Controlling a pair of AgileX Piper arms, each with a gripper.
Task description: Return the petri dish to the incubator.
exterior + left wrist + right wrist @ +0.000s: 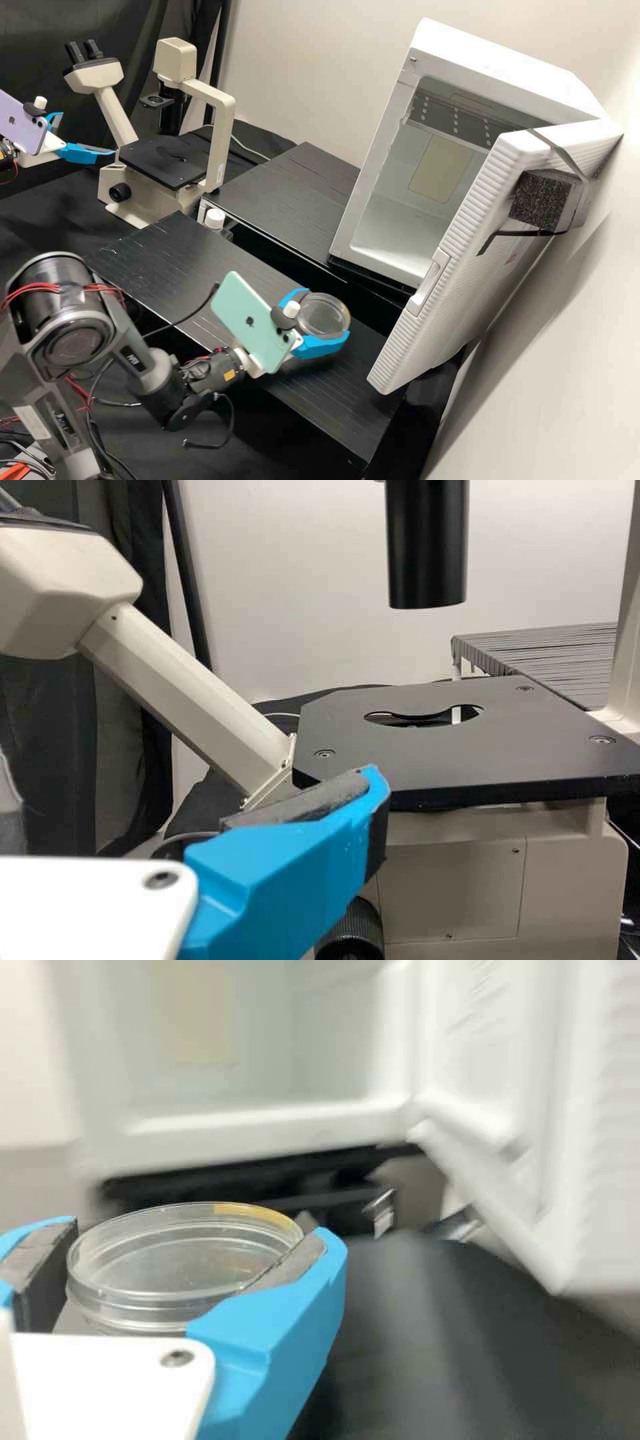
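The petri dish (180,1260) sits gripped in the right gripper (325,316), near level as far as the angle tells. Carry it flat into the incubator (500,57) ahead, clear of its door (460,327); the left gripper (87,133), well apart, hangs open.

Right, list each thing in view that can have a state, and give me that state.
Petri dish: roughly level, gripped, outside the incubator.
Right end effector: closed on the petri dish.
Left end effector: open, holding nothing.
Incubator door: wide open.
Foam block: strapped to the door.
Inverted microscope: standing upright; power, cannot tell.
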